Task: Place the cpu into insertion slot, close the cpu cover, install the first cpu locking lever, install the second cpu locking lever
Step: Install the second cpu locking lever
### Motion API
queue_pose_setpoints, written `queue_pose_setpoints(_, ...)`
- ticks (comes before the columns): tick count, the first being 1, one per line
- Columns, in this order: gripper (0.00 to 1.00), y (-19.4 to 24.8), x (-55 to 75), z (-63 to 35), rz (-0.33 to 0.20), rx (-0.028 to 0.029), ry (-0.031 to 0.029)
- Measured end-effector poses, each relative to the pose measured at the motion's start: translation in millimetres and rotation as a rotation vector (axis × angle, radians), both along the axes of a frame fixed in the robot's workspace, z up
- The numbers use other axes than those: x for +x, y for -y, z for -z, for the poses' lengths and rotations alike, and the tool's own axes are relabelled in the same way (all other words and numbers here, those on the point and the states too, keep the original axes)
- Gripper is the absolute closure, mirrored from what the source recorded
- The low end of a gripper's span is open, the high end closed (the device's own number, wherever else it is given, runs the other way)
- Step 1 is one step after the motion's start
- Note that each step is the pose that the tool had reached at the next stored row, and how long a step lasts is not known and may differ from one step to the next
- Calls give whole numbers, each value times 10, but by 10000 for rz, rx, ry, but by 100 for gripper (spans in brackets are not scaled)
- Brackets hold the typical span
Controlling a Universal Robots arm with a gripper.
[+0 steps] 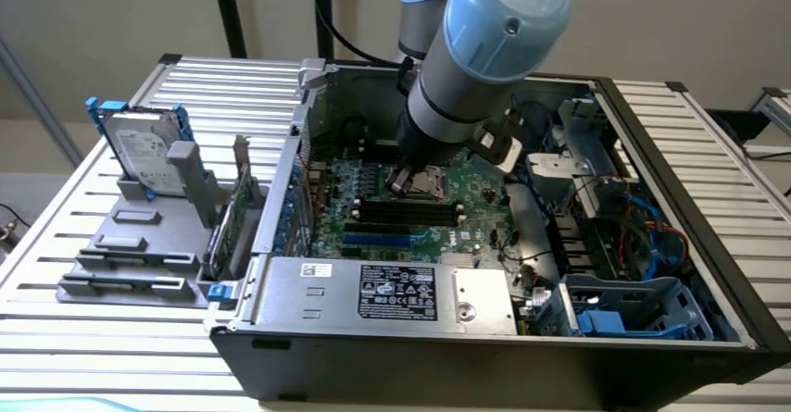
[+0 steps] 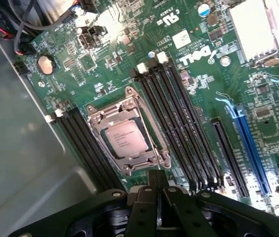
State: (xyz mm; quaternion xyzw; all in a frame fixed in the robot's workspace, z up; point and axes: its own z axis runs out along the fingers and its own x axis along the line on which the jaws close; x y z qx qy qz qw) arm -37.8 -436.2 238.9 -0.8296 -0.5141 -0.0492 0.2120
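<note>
gripper point(image 2: 155, 183): fingers clenched together, empty, just above socket edge
cpu point(image 2: 124, 138): seated in insertion slot point(image 2: 111, 159)
cpu cover point(image 2: 129, 101): down, framing chip
motherboard point(image 2: 193, 29): green

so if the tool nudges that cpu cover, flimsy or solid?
Probably stiff but thin: the cpu cover looks like stamped silvery metal, a narrow frame around the cpu. Likely light. It lies flat on the insertion slot, so a sideways push shouldn't shift it much.
</note>
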Motion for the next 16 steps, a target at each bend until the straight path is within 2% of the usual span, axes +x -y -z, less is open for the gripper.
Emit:
queue_pose_setpoints(3,89,21,-24,0,6,1,-6)
queue_pose_setpoints(10,89,19,-86,25,350,-2,-10)
queue_pose_setpoints(16,89,5,-139,78,695,-32,-11)
